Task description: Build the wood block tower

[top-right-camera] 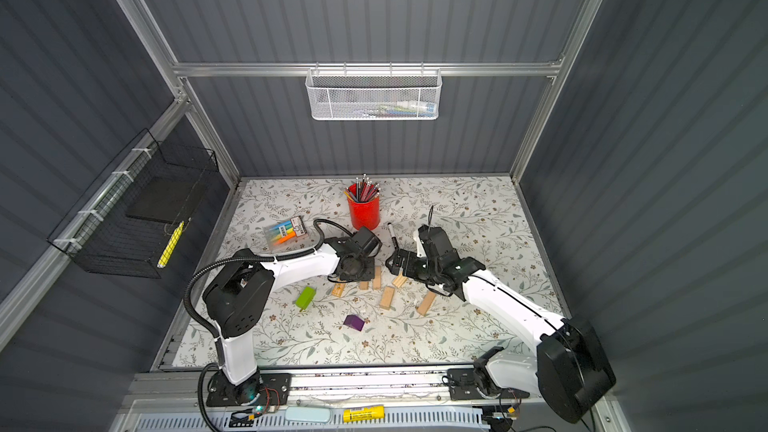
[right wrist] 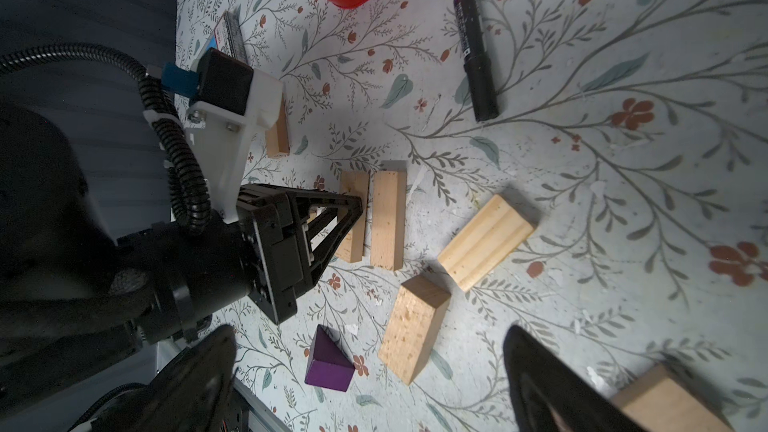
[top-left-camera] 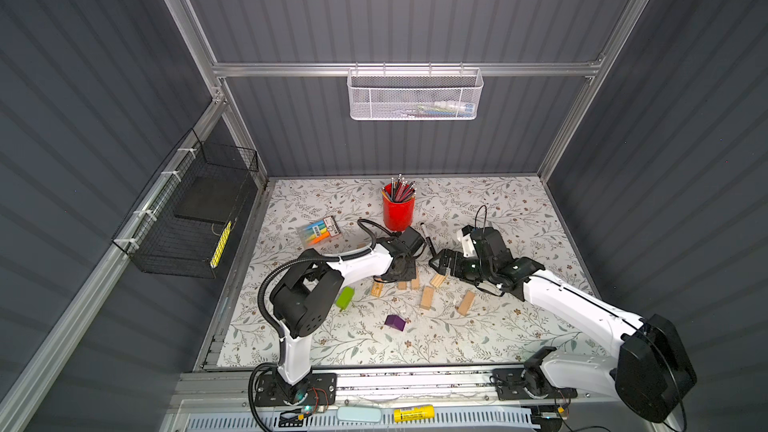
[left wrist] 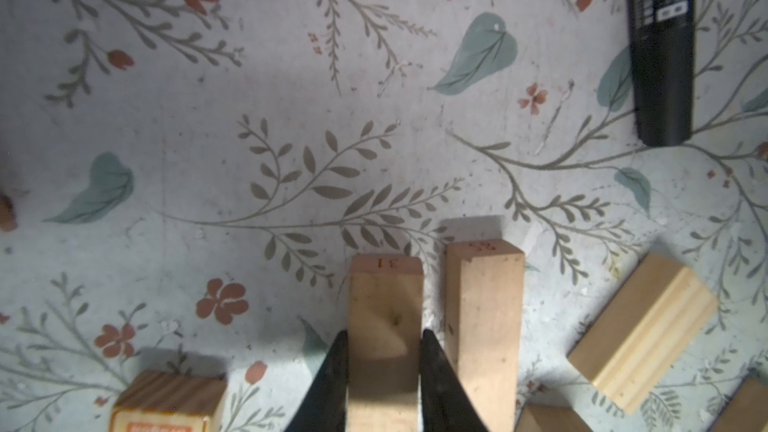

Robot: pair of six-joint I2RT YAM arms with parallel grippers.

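Observation:
Tan wood blocks [top-left-camera: 427, 297] lie scattered singly on the floral table, and no wood block tower is in view. Two of them [right wrist: 387, 220] lie side by side. My left gripper [left wrist: 384, 332] points down at the pair, its fingers pressed against both sides of the block marked 31 [left wrist: 384, 284], which rests on the table. A lime-green block [top-left-camera: 345, 297] lies beside the left arm. The purple block [top-left-camera: 395, 322] sits nearer the front. My right gripper [top-left-camera: 438, 261] hovers open just right of the pair, over a ridged block [right wrist: 484, 241], with nothing between its fingers.
A red pencil cup [top-left-camera: 398, 211] stands behind the blocks, with a black marker [top-left-camera: 428, 238] lying to its right. A pack of highlighters [top-left-camera: 320, 232] lies at the back left. A black wire basket [top-left-camera: 195, 218] hangs on the left wall and a white mesh basket [top-left-camera: 415, 95] on the back wall.

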